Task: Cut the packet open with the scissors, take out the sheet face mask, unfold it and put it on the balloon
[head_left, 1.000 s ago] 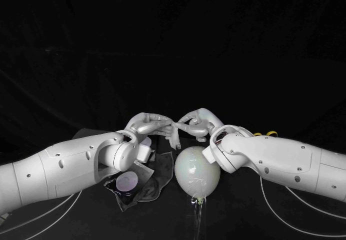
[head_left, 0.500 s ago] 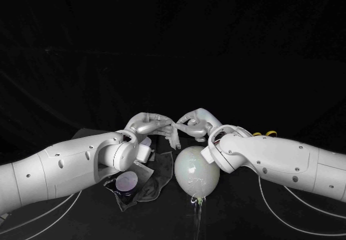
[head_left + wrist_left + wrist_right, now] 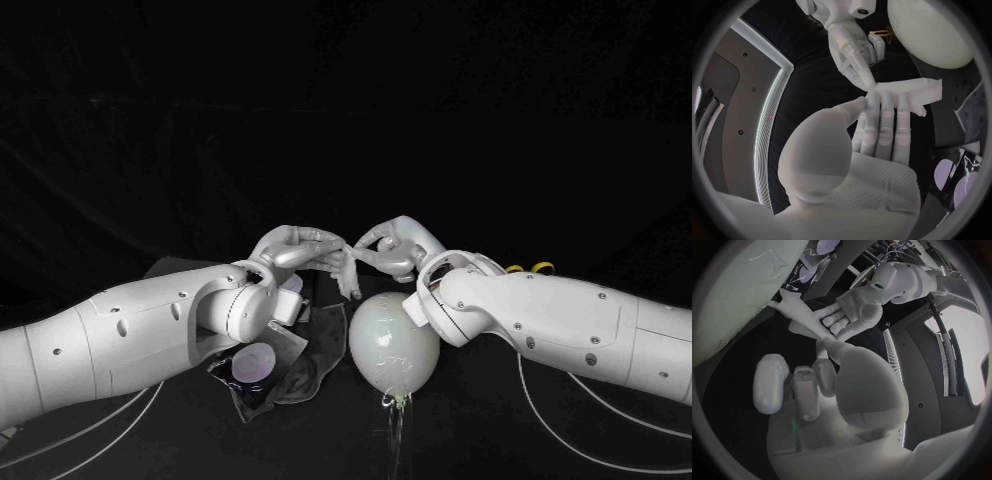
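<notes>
Left hand (image 3: 296, 248) and right hand (image 3: 392, 245) meet just above the far end of the pale, oval inflated balloon (image 3: 394, 345), which lies at table centre.

Left hand: fingers straight, with the white folded sheet face mask (image 3: 911, 92) lying across the fingertips and the thumb alongside; it holds the mask.

Right hand: fingertips touch one end of the mask; cannot tell whether they pinch it.

The dark cut packet (image 3: 296, 370) lies left of the balloon, partly under the left forearm. Yellow scissors handles (image 3: 538, 267) show beyond the right forearm.
</notes>
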